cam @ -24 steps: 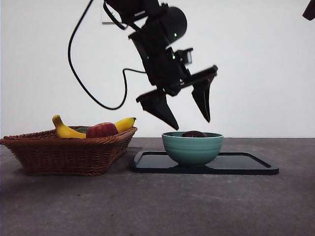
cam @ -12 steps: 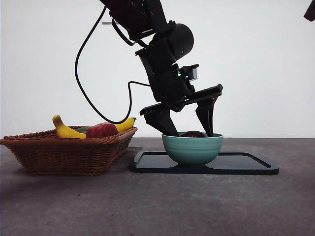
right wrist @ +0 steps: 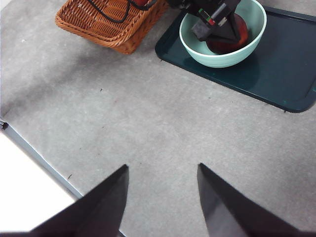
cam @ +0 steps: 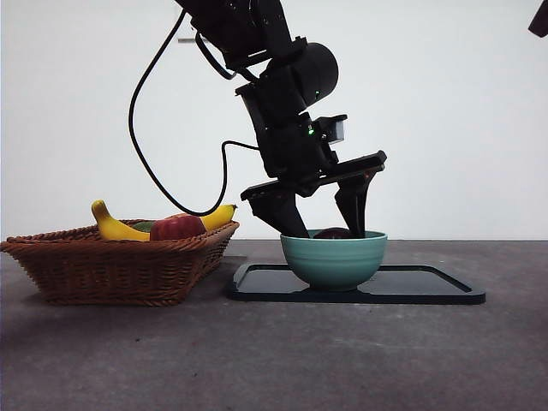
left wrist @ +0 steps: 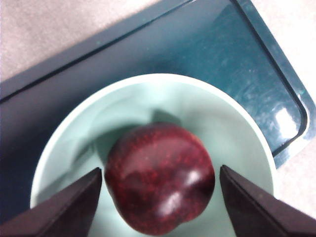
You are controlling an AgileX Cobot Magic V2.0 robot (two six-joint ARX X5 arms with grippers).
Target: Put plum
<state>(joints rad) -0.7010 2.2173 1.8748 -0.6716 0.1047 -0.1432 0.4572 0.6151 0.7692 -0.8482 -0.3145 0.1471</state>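
- The glossy dark purple-red round plum (left wrist: 160, 178) lies inside the pale green ceramic bowl (cam: 334, 259).
- The left hand (cam: 327, 227) reaches down into the bowl, its black jaws spread wide on either side of the plum, not touching it.
- The bowl stands on the left part of a dark teal flat tray (cam: 428, 287).
- A brown woven wicker basket (cam: 111, 270) sits left of the tray on the grey worktop (right wrist: 148, 123), holding a yellow banana (cam: 116, 225) and a red apple (cam: 177, 227).
- The right hand (right wrist: 163, 197) hangs open and empty well apart from the tray.

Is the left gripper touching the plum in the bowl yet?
Apart. In the left wrist view, the left gripper straddles the plum with open jaws, and pale bowl interior shows between each jaw and the fruit.
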